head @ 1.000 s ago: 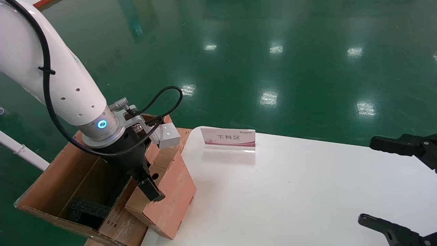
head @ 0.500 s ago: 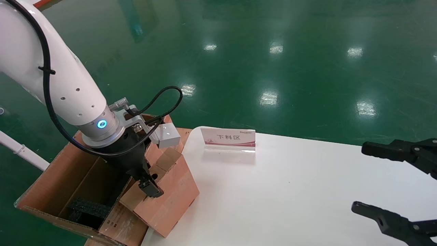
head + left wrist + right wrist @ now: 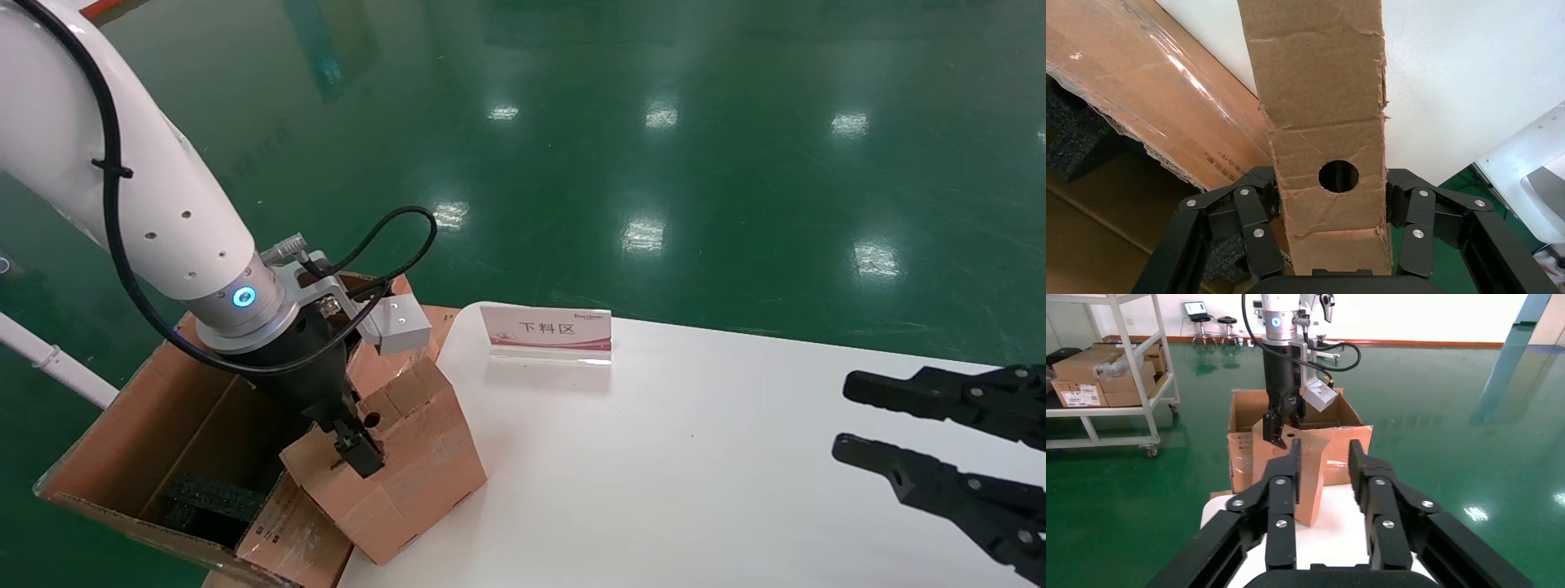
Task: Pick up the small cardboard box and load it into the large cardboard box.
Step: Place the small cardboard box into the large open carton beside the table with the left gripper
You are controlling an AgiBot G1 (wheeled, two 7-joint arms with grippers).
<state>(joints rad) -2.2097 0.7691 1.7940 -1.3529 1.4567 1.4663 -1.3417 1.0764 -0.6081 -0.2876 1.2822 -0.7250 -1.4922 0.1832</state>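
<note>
My left gripper (image 3: 355,447) is shut on the small cardboard box (image 3: 400,465), a plain orange-brown carton with a round hole in its top flap. It holds the box tilted at the table's left edge, against the large cardboard box (image 3: 122,441). In the left wrist view the small box (image 3: 1324,122) sits between both fingers (image 3: 1260,233), with the large box's taped flap (image 3: 1138,104) beside it. My right gripper (image 3: 858,425) is open and empty over the table's right side. In the right wrist view my right gripper (image 3: 1321,471) points toward both boxes (image 3: 1306,478).
A white table (image 3: 695,474) holds a small red-and-white sign (image 3: 546,333) near its back left. Black foam blocks (image 3: 208,498) lie inside the large box. Green floor surrounds the table. A shelf with cartons (image 3: 1101,373) stands far off.
The left gripper has turned the small box, so its near end swung left and its corner now faces me. The right gripper has stayed in place and its jaws have narrowed.
</note>
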